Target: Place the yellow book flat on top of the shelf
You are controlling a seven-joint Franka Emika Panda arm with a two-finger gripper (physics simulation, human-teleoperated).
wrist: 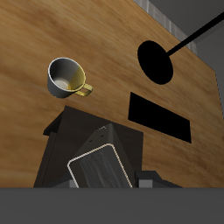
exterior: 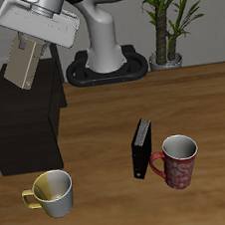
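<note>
Black book point(exterior: 142, 148): thick, upright on the wooden table point(exterior: 104, 186), lower right of centre, just beside the red mug.
Red patterned mug point(exterior: 178, 162): upright, lower right.
Yellow-handled grey metal mug point(exterior: 52, 194): lower left, well apart.
Potted green plant point(exterior: 163, 17): upper right.

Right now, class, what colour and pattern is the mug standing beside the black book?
The mug is dark red with a mottled pattern and a pale interior; the exterior view shows it best.
</note>
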